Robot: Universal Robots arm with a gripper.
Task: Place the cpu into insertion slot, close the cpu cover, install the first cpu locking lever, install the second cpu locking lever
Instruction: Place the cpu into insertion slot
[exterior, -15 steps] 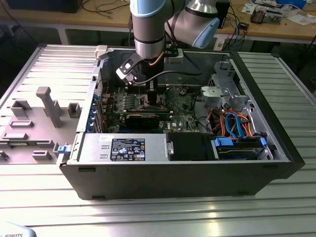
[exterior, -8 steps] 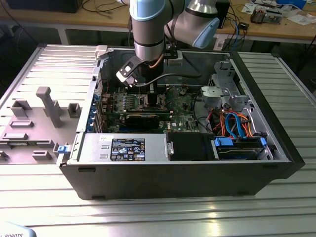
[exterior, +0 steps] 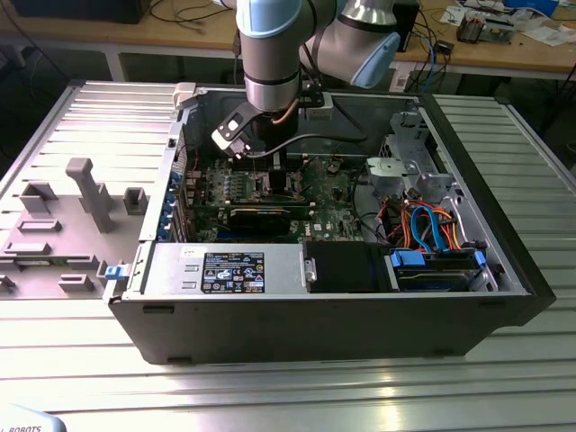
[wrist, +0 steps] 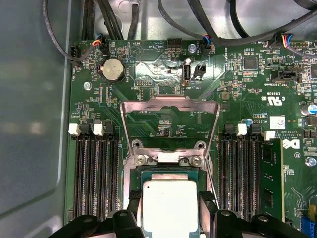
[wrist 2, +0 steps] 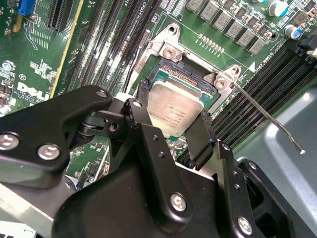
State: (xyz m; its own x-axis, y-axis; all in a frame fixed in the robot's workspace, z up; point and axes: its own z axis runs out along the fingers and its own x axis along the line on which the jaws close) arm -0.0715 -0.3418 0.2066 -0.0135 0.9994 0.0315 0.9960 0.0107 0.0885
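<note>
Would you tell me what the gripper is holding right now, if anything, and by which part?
The gripper holds the cpu by two opposite side edges, right over the insertion slot.

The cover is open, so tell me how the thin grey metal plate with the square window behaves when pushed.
The thin grey windowed cover plate stands raised on its hinged edge, so it likely pivots, not slides. Thin with a large cut-out, it is probably light and may flex slightly.
</note>
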